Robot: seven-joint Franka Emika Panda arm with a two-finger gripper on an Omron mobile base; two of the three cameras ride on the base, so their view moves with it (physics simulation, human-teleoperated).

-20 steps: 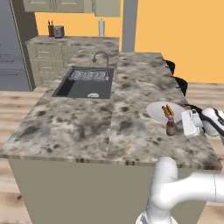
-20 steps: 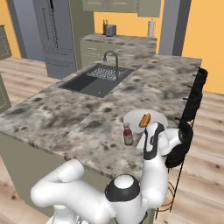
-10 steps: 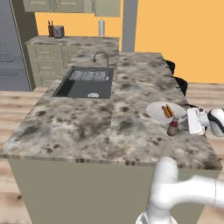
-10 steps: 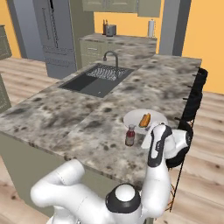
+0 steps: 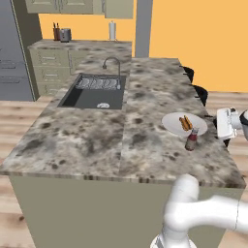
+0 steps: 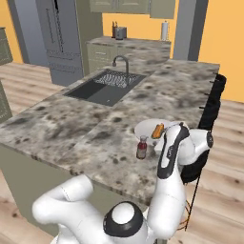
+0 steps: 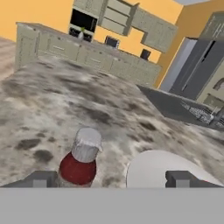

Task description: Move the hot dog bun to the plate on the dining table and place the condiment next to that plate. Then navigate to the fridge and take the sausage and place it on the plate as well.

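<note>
Though beside bottle [image 7: 83,158], end effector [image 7: 111,178] wide, empty.

The bench [image 5: 97,140] is mottled grey-brown stone. The plate [image 5: 172,124] is white, the hot dog bun [image 5: 185,122] orange-brown, and the condiment bottle [image 5: 191,140] dark red with a grey cap.

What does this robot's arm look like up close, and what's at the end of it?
The arm is made of smooth, rounded white segments with dark bands at the joints. A dark strip runs along one upper segment. It ends in a blocky white gripper with two small, dark, squarish fingers. No loose cables are visible.
</note>
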